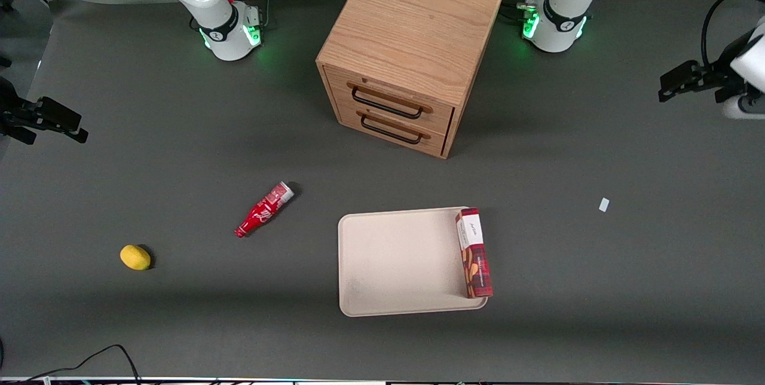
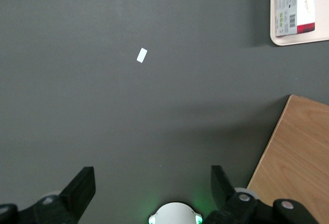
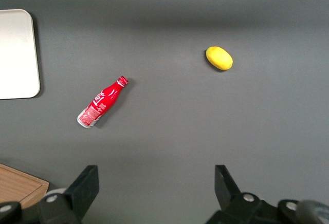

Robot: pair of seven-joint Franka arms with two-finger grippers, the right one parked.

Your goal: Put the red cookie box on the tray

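The slim dark red plaid cardboard cookie box (image 1: pixel 475 253), white end panel toward the wooden drawer cabinet (image 1: pixel 412 50), lies along the working-arm edge of the flat beige tray (image 1: pixel 394 259), apparently delivered. The tool (image 2: pixel 153 185) hangs released and empty above bare surface (image 1: pixel 597 289), well apart from the tray.
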